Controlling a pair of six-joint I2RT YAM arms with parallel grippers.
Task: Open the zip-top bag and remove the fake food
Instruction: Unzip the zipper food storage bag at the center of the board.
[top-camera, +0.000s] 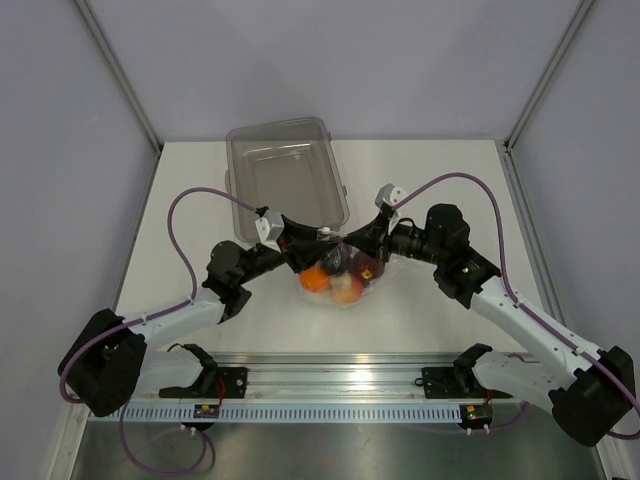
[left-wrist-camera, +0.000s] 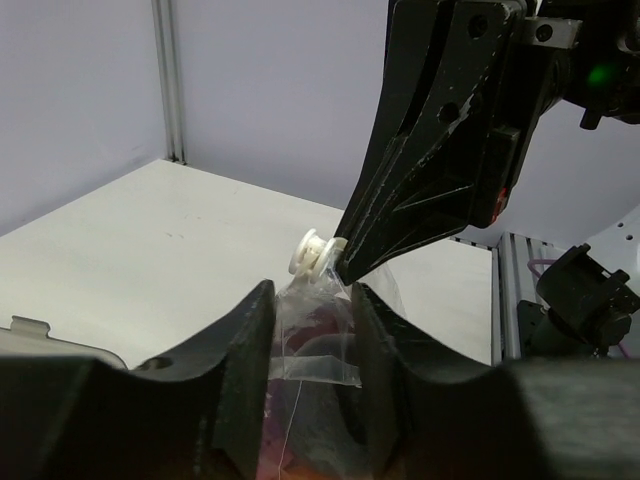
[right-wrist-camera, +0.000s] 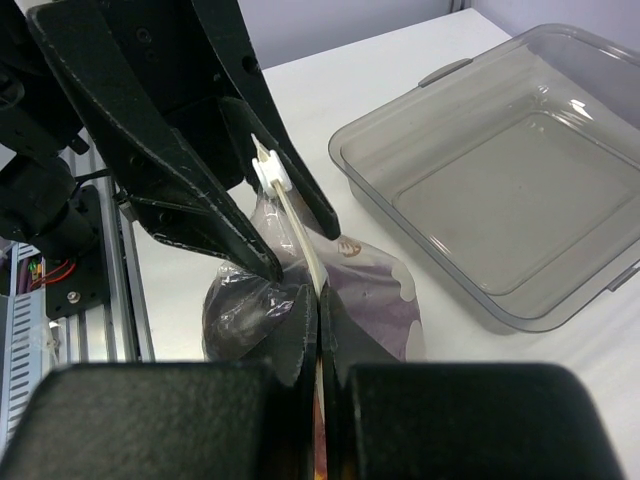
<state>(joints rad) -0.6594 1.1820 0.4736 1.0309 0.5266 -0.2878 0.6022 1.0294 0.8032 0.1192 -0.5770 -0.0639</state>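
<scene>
The zip-top bag (top-camera: 340, 295) hangs low over the table centre between both grippers. The fake food shows through it: an orange piece (top-camera: 316, 280), a peach piece (top-camera: 347, 288) and a dark red piece (top-camera: 368, 268). My right gripper (right-wrist-camera: 320, 310) is shut on the bag's white zip strip (right-wrist-camera: 300, 235), just short of the white slider (right-wrist-camera: 270, 172). My left gripper (left-wrist-camera: 312, 300) is open, its fingers (left-wrist-camera: 245, 370) straddling the top of the bag (left-wrist-camera: 310, 340). The right gripper's tips (left-wrist-camera: 340, 268) meet beside the slider (left-wrist-camera: 308, 252). In the top view the left gripper (top-camera: 318, 250) and right gripper (top-camera: 352, 245) nearly touch.
The rigid clear bin (top-camera: 232, 180) stands empty at the back of the table, just behind the grippers, and it also shows in the right wrist view (right-wrist-camera: 420, 240). The metal rail (top-camera: 330, 385) with the arm bases runs along the near edge.
</scene>
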